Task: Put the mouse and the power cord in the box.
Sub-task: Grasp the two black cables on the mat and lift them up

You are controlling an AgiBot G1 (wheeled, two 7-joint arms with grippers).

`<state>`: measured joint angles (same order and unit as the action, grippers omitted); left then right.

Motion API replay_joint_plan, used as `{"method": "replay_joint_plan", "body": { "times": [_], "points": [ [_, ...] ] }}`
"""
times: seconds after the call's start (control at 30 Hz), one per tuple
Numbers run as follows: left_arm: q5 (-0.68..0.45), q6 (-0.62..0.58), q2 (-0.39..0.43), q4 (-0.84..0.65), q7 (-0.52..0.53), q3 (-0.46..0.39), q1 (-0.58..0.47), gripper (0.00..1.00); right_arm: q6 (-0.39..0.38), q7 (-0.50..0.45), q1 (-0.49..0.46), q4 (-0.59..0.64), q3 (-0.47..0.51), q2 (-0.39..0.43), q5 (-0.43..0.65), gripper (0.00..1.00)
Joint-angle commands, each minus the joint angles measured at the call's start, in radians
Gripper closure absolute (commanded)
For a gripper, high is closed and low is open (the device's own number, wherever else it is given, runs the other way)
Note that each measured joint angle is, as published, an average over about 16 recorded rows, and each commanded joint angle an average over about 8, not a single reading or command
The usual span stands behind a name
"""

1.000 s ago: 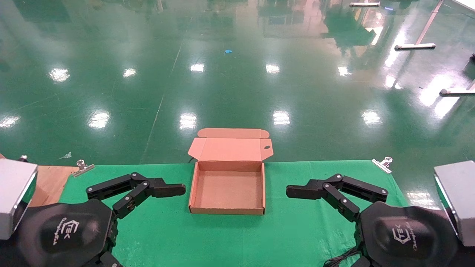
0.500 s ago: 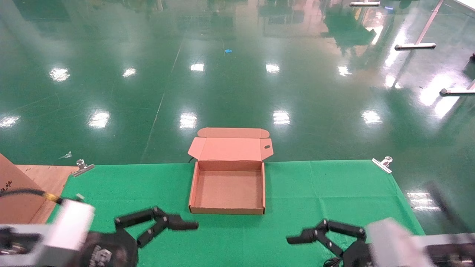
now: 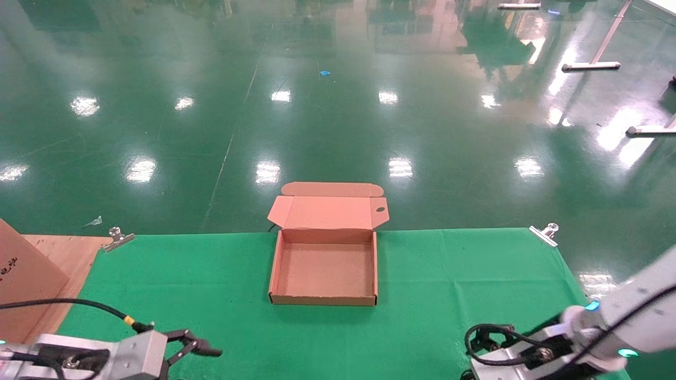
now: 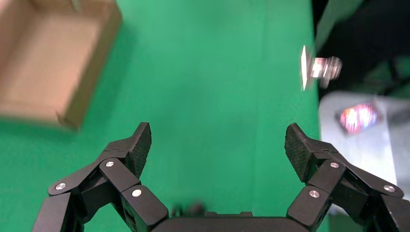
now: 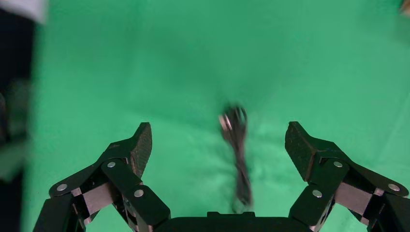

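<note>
Black right pincer (image 5: pixel 217 145) splayed above power cord (image 5: pixel 237 145)

Surface (image 3: pixel 222 295) cover: bright green, plain, no pattern. Bare wood strip at its left edge (image 3: pixel 63 253): light tan. The box (image 3: pixel 323 269): plain brown cardboard in & out, lid flap same brown w/ one small dark oval hole. Larger carton (image 3: pixel 24 274) at far left: brown w/ small dark printed marks. Floor (image 3: pixel 338 105): glossy dark green, white light reflections. Left hand (image 4: pixel 217 145) & right hand (image 5: pixel 218 145): black fingers, silver rivets. The power cord (image 5: pixel 238 154): black on the green. Arms: silver-grey, black cables, yellow band on the left one.
</note>
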<state>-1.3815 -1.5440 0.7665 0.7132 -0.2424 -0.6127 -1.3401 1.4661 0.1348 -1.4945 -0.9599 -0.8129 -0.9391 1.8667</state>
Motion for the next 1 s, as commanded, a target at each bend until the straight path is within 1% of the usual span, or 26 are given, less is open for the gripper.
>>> {"method": "replay_joint_plan", "body": {
  "times": [0.03,0.17,0.33,0.63,1.0],
  "points": [
    [-0.064,0.002,0.018,-0.065,-0.05,-0.034,-0.038,0.0,-0.034,0.051,-0.017,0.056,-0.033,-0.041,0.07,0.0],
    [-0.181,0.047,0.075,-0.181,-0.156,-0.091,-0.1,0.0,-0.089,0.131,-0.032,0.151,-0.058,-0.089,0.122,0.0],
    [-0.261,0.101,0.149,-0.322,-0.258,-0.133,-0.143,0.0,-0.143,0.213,-0.037,0.255,-0.072,-0.131,0.144,0.0],
    [-0.3,0.205,0.224,-0.512,-0.369,-0.151,-0.177,0.0,-0.199,0.322,-0.03,0.412,-0.078,-0.186,0.14,0.0],
    [-0.316,0.334,0.268,-0.622,-0.438,-0.156,-0.179,0.0,-0.25,0.416,-0.043,0.557,-0.079,-0.243,0.135,0.0]
  ]
}}
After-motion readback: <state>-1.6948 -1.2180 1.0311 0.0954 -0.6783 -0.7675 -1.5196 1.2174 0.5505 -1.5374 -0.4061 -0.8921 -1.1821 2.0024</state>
